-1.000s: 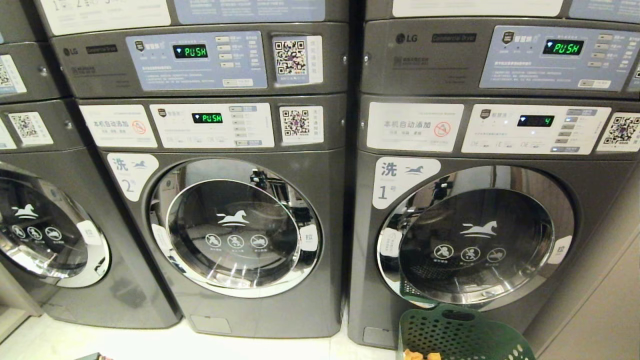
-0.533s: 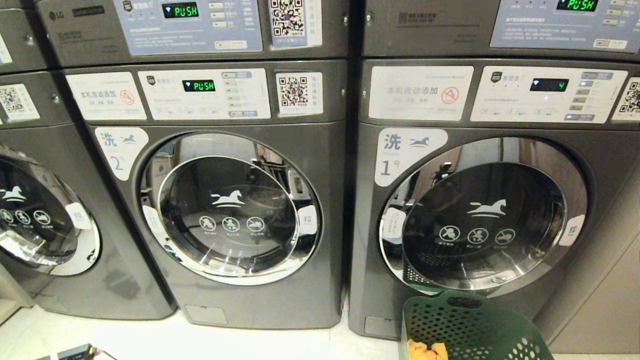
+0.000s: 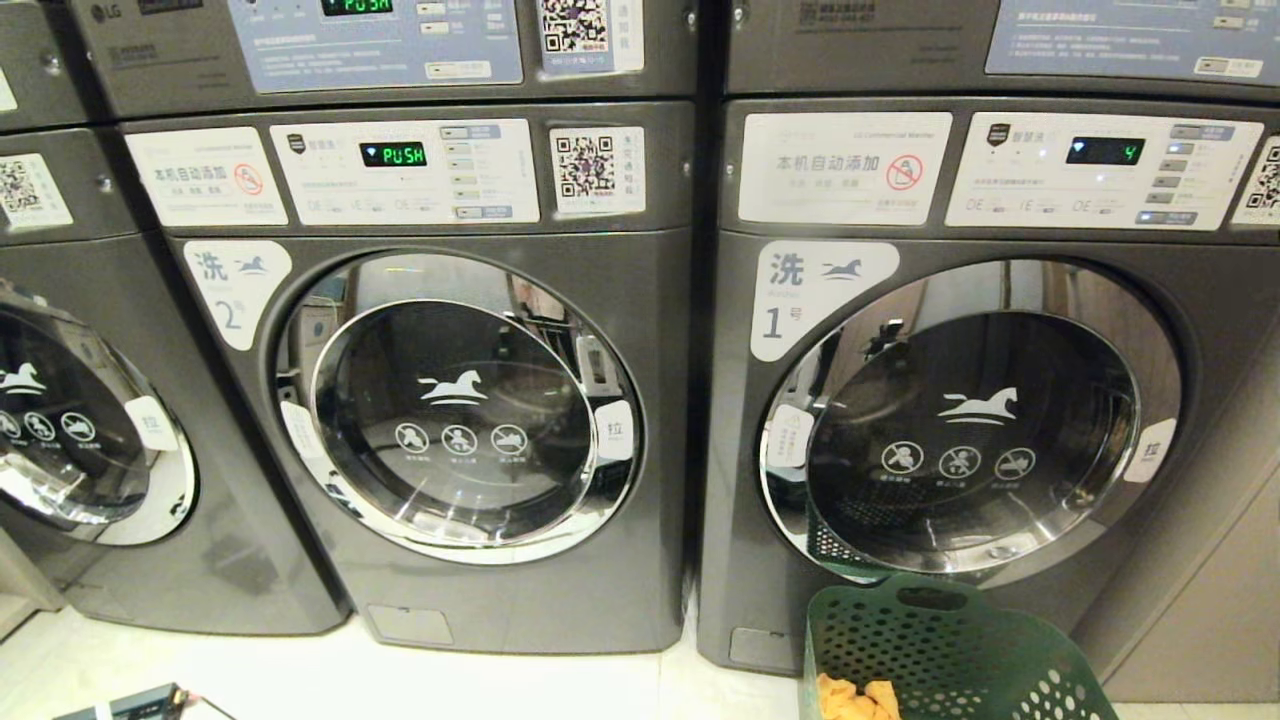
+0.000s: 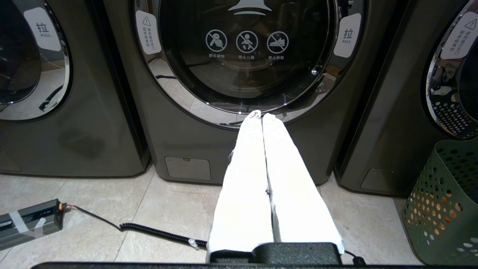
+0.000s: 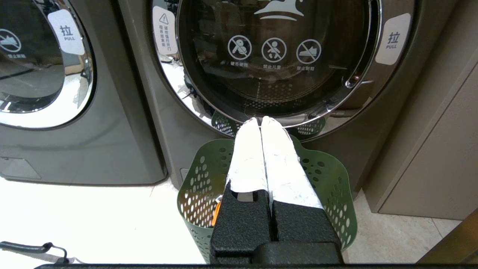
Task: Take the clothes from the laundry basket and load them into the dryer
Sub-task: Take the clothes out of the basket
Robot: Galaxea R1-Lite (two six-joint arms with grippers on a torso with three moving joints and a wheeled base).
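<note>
Hanging low before the machines with white-wrapped fingers pressed together and empty: right end effector, closed above the green laundry basket. Pointing likewise at the neighbouring door, left end effector, fingers shut tip to tip, nothing between them. Standing on the pale tiled floor right against the front of machine number 1, at its lower edge: perforated green laundry basket, with orange clothes lying inside near its left wall. Closed, both round glass doors, each with a white horse emblem and a pull tab on its right rim. Reading "PUSH" in green on machine number 2, and "4" on number 1's display. Lying on the floor to the left, a grey box with a coiled black cable trailing from it.
</note>
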